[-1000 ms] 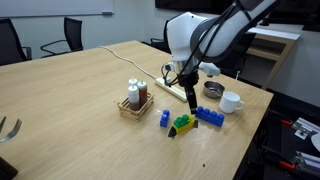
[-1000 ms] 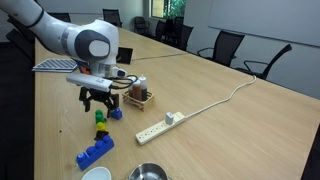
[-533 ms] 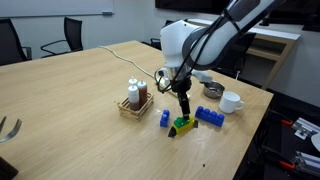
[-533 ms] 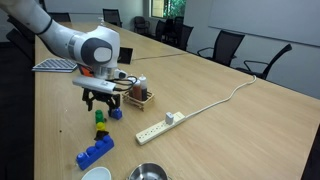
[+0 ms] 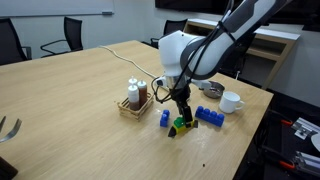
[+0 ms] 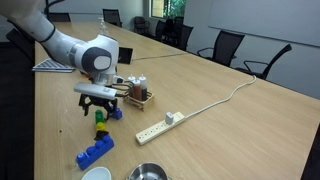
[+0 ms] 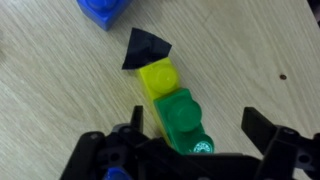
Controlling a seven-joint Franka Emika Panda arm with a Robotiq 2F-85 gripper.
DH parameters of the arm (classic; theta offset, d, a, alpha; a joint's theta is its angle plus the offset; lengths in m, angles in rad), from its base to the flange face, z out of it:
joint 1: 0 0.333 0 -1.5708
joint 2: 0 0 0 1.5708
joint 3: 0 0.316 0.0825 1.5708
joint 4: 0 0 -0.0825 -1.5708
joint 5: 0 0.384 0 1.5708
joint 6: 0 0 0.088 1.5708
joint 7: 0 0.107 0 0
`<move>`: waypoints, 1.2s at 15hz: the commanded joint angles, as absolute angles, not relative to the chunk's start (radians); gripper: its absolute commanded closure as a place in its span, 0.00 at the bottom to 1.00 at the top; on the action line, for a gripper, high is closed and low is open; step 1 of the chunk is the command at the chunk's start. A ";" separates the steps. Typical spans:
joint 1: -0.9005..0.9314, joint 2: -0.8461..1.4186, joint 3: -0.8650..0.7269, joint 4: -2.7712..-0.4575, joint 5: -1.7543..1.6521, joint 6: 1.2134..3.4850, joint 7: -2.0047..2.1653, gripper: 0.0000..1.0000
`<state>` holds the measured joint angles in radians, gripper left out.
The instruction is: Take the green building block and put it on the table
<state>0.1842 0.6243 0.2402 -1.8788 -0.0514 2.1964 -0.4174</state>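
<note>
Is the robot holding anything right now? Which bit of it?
Nothing is held yet. The end effector is open, with a finger on each side of the small bright green plastic brick, and it has not closed on the brick.

white rounded arm (image 5: 181, 52), black cables (image 5: 216, 36), black pincer (image 6: 98, 105)

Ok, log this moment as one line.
gripper: open, above green building block | block: ungripped, touching yellow brick | table: placement not yet done

Table (image 5: 70, 90): caddy (image 5: 135, 103), power strip (image 6: 160, 127), mug (image 5: 231, 101), bowl (image 5: 213, 89), blue brick (image 5: 209, 116).
</note>
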 commanded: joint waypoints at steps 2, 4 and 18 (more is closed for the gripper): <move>0.178 0.628 0.256 -1.886 -0.063 2.202 -0.445 0.00; 0.187 0.628 0.256 -1.891 -0.075 2.208 -0.435 0.00; 0.316 0.603 0.160 -1.938 -0.349 2.369 -0.156 0.00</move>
